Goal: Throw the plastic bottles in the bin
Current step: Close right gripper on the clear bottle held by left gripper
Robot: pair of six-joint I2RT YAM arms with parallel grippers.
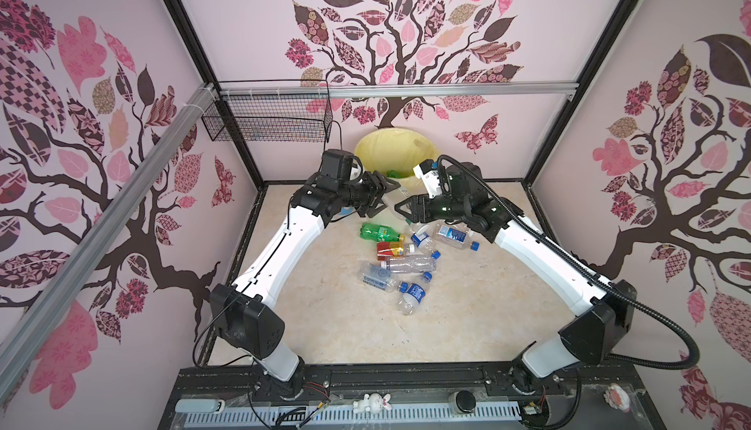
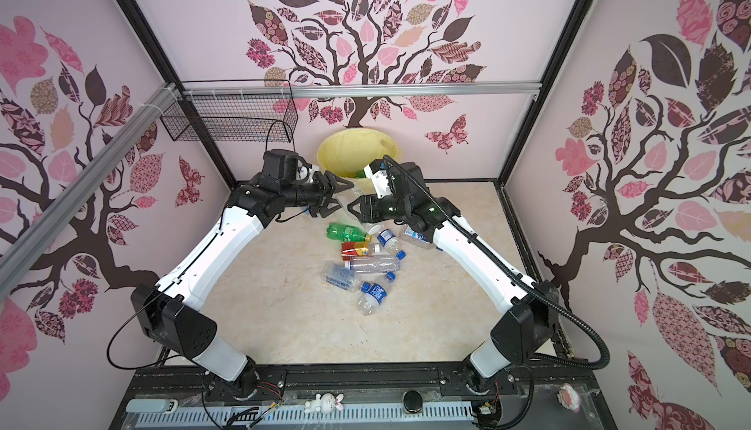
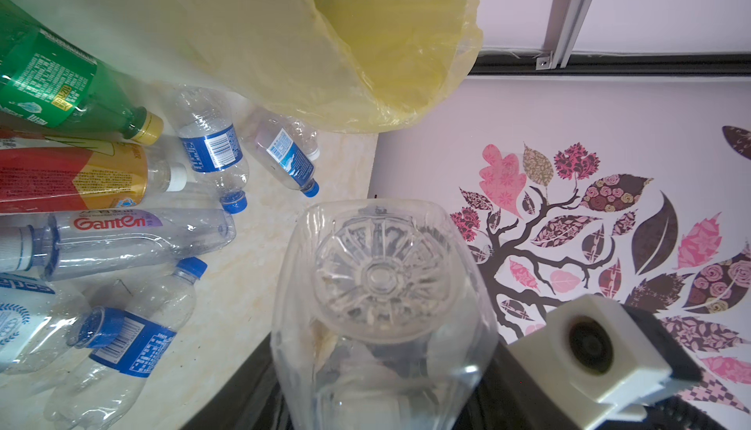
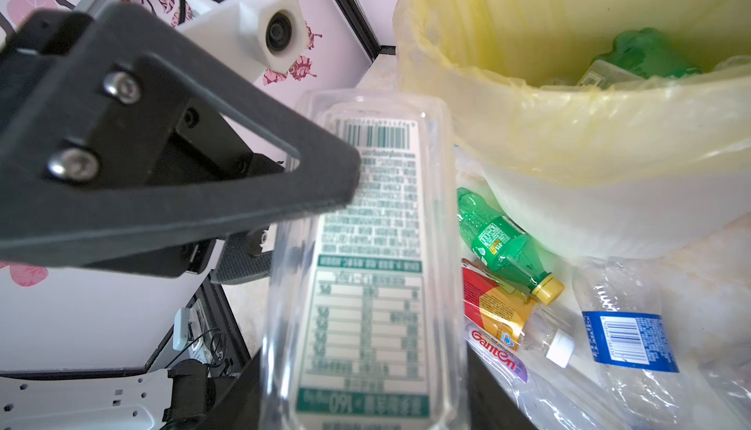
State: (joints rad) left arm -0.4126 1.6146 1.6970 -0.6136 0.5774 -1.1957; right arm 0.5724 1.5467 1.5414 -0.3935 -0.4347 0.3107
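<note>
Both top views: grips clear bottle (image 1: 396,195) in right gripper (image 1: 401,207), aloft just before yellow-lined bin (image 1: 378,147); straddles its other end with left gripper (image 1: 381,200), jaws spread, contact impossible to tell.

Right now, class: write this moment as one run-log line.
clear bottle: between left hand and right hand | grip: unclear | bin: green bottle inside

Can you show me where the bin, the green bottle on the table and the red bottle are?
bin (image 1: 382,147): in a top view, on the yellow liner's inner wall.
green bottle (image 1: 381,232): in a top view, on its label.
red-labelled bottle (image 1: 386,250): in a top view, on the red label.
</note>
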